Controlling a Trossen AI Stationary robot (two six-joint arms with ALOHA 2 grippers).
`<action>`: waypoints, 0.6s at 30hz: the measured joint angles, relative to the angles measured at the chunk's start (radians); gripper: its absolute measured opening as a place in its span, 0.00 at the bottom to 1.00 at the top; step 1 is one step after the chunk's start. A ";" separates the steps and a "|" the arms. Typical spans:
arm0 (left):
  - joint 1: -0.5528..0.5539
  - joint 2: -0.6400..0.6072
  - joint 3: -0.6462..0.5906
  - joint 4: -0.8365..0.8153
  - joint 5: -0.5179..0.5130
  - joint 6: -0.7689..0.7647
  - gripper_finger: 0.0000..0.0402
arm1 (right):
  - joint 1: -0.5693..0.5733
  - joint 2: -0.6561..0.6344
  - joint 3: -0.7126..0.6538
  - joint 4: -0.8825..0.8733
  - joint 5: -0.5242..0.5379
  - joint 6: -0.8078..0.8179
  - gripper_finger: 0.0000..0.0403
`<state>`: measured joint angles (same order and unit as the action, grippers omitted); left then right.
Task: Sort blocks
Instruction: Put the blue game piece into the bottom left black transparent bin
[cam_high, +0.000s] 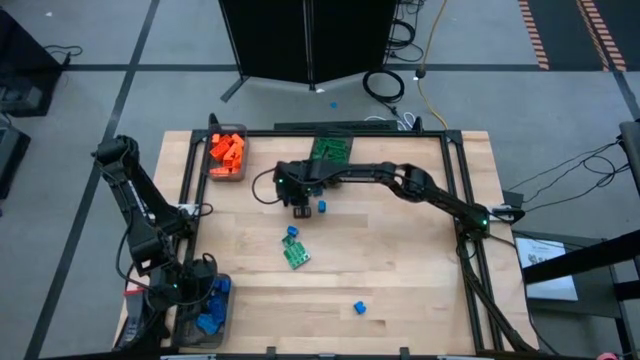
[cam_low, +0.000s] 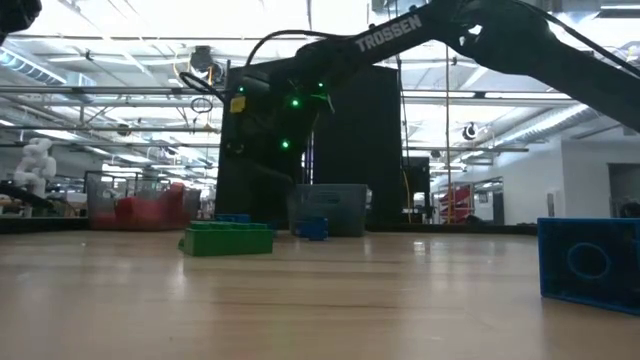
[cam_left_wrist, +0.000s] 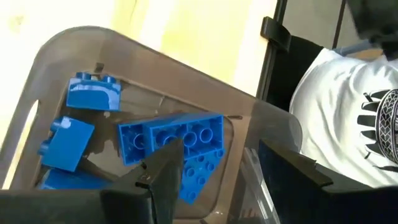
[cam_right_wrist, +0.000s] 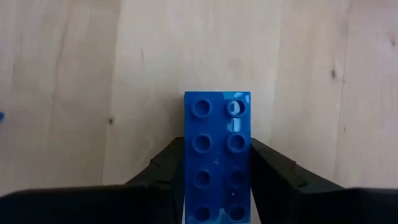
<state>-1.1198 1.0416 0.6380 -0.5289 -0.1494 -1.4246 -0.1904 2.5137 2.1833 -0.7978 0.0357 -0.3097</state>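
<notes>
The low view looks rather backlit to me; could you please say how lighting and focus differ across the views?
Low view: bright ceiling lights leave the right arm a dark silhouette, and the near blue studded brick at the picture's edge is blurred. Right wrist view: evenly lit, the long blue studded brick between the right gripper's fingers is sharp. Left wrist view: the dark translucent bin shows soft glare.

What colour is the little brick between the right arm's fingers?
Blue. The brick, studs up, sits between the right gripper fingers; the right wrist view shows it best.

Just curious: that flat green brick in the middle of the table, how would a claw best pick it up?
Probably from straight above, pinching the green brick across its narrower sides. It lies flat, studs up, turned askew; a small blue brick sits just beyond one end.
</notes>
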 joint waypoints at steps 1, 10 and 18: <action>0.000 0.000 0.000 -0.001 -0.009 0.002 0.52 | 0.004 0.001 0.016 -0.007 0.010 -0.006 0.29; 0.011 0.000 0.000 -0.003 -0.354 0.166 0.52 | 0.073 -0.052 0.149 -0.017 0.045 -0.098 0.29; 0.030 -0.008 0.000 -0.023 -0.967 0.204 0.52 | 0.187 -0.188 0.162 -0.025 0.258 -0.180 0.29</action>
<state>-1.0903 1.0332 0.6384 -0.5520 -1.1161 -1.2208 -0.0033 2.3256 2.3450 -0.8227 0.2939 -0.4896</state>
